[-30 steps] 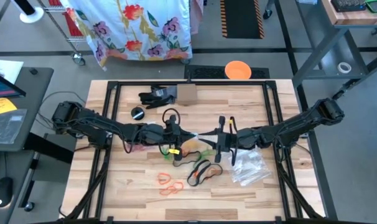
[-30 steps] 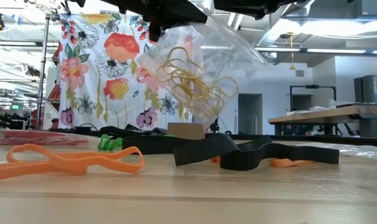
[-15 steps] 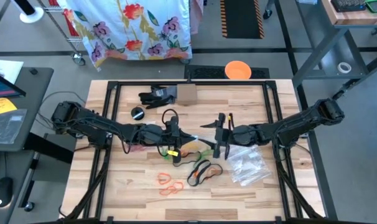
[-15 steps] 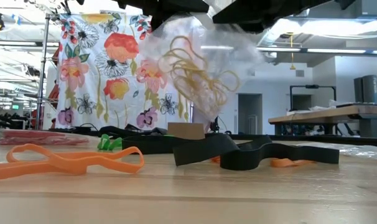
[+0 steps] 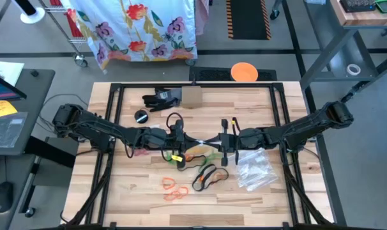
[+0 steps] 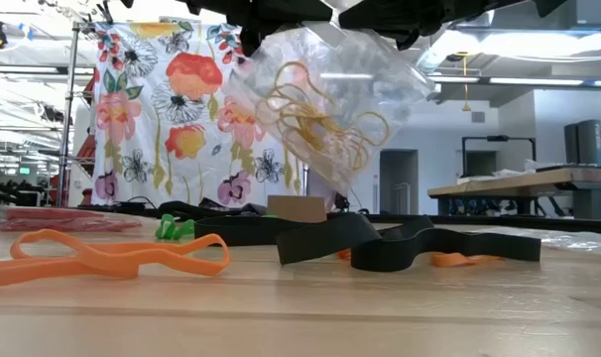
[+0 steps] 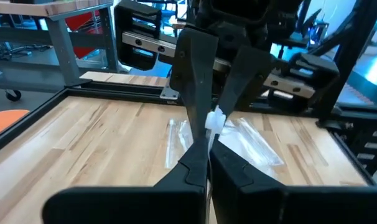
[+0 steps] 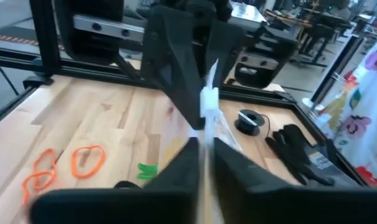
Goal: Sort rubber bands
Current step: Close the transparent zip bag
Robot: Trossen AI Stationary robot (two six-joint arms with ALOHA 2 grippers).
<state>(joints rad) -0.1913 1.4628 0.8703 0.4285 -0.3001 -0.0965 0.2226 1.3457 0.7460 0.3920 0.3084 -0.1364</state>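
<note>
At the centre of the high view, over the wooden table (image 5: 257, 102), the two dark arms meet nose to nose, the left gripper (image 5: 192, 139) and the right gripper (image 5: 220, 141) each pinched tight on nearly the same spot at the top of one clear plastic bag (image 6: 330, 99), which hangs between them in the upper middle of the low view with a tangle of yellow rubber bands (image 6: 315, 124) inside. Both wrist views show the jaws closed on the bag's thin top edge, the other arm's fingers facing them just beyond. Below the bag, in the lower centre of the high view, loose bands lie on the wood: black bands (image 5: 207, 175) just right of middle, orange bands (image 5: 173, 189) lower left of them, and green bands (image 5: 208, 156) almost under the grippers; a heap of empty clear bags (image 5: 254, 169) sits right of centre. The step in hand looks like holding the bag's mouth so it can be opened or sealed, and doing it well likely means keeping both pinches on the film alone, pulling evenly and level so the edge neither tears nor slips, and keeping the mouth uppermost so the yellow bands stay settled at the bottom rather than spilling back among the unsorted colours.
</note>
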